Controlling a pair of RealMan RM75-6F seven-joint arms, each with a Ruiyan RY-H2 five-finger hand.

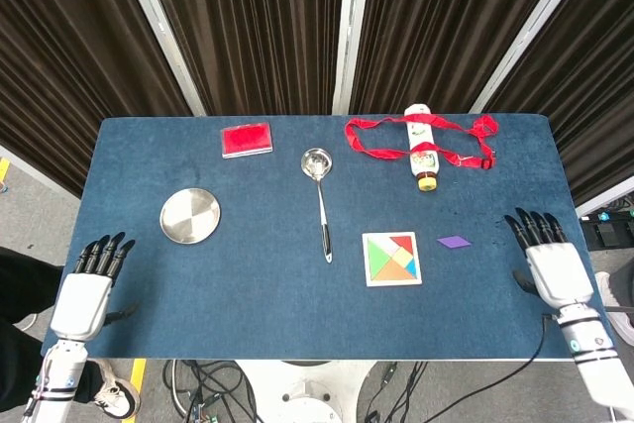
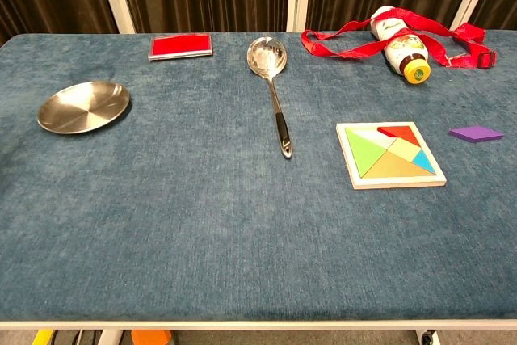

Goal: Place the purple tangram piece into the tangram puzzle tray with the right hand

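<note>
While my right hand (image 1: 551, 269) fingers hang spread and empty, I judge reaching the purple tangram piece (image 1: 454, 242) comes next.

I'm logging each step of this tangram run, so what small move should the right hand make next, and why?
Probably reach the right hand inward toward the flat purple tangram piece. The hand is open and holds nothing at the table's right edge, while the piece lies on the blue cloth just right of the white-framed tangram puzzle tray, apart from it.
</note>
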